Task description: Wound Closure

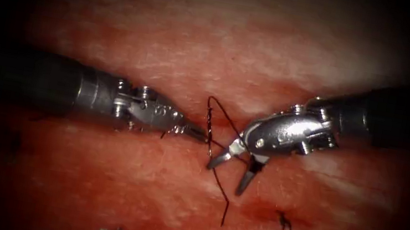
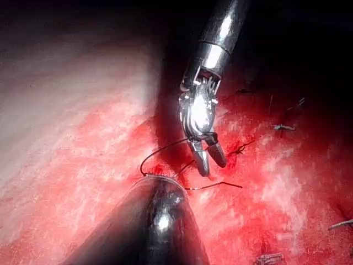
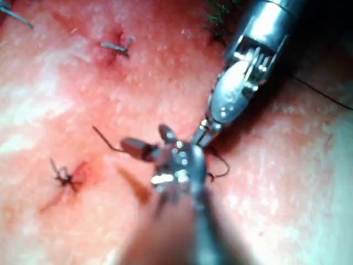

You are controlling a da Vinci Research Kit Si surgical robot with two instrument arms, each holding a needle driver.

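The left arm's tool (image 1: 196, 132) enters the endoscope view from the left, its shaft nearly level and its wrist in line with the shaft. Its jaws are closed to a narrow point, clamped on the thread (image 1: 210, 124).

The right arm's tool (image 1: 231, 173) enters from the right, its shaft sloping slightly down toward the centre. Its wrist is bent downward and to the left. Its jaws are spread apart, tips pointing down, and grip nothing.

The two tool tips lie near each other at the centre, not touching. In the left wrist view the right arm's tool (image 2: 209, 160) hangs with its jaws parted.
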